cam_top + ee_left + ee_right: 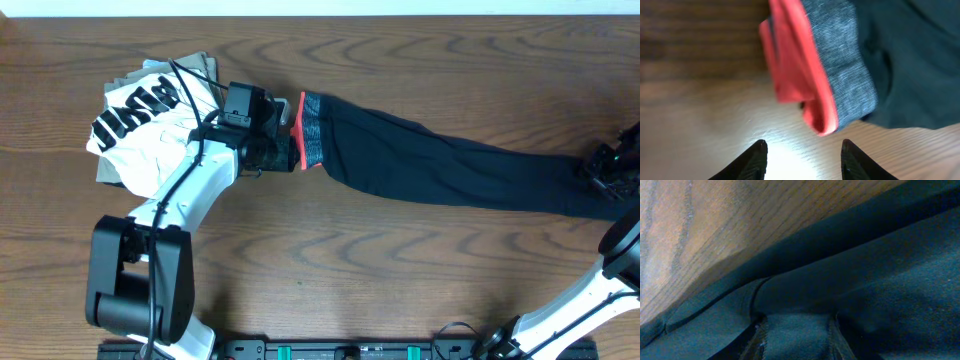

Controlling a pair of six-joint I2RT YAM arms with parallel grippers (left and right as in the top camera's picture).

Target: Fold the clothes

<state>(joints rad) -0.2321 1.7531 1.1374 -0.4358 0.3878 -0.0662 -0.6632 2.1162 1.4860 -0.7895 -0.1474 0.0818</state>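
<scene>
The clothes [450, 165], long black leggings, lie stretched across the table from the middle to the right edge. Their grey waistband [313, 128] edged in coral-red is at the left end. My left gripper [283, 142] hovers just left of the waistband [840, 75], open, with only bare wood between its fingertips [760, 149]. My right gripper [603, 170] is at the leg ends on the far right. In the right wrist view the black fabric [797, 330] lies unpinched between its parted fingers [756, 341].
A white shirt with bold black lettering [140, 120] lies on a khaki folded garment [200, 66] at the back left, right behind my left arm [180, 200]. Wooden table [400, 280] extends toward the front.
</scene>
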